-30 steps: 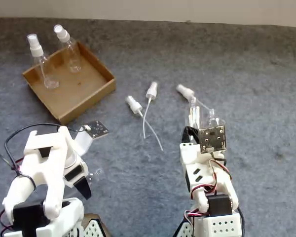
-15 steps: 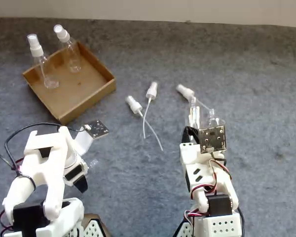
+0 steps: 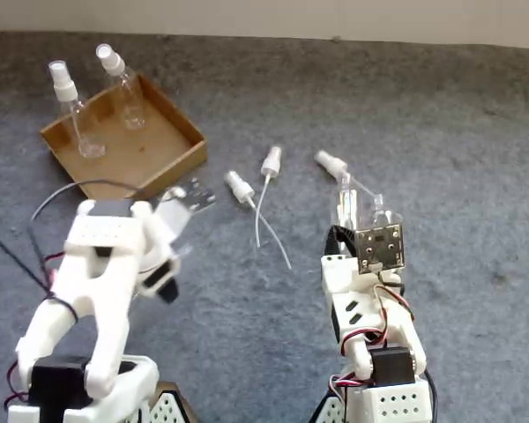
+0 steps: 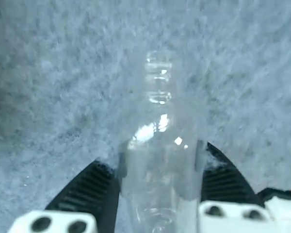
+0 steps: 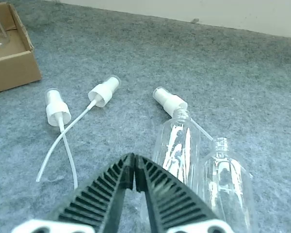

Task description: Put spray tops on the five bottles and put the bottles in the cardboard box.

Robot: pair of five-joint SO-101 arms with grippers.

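Cardboard box [image 3: 154, 182], far left, holds two capped bottles [image 3: 75, 119]. Left gripper [image 4: 158, 165]: jaws clamped on the body of an uncapped clear bottle [image 4: 157, 97] near the box. The bottle is judged light, slick and crushable, so grip it mid-body. Three spray tops [image 3: 240, 186] lie loose on the bench. Right gripper [image 5: 135, 170]: jaws closed, empty, over two bare bottles [image 5: 177, 141].

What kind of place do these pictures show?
Probably a robotics test bench: a small left arm and right arm on a grey carpeted table, with a cardboard box and loose spray tops.
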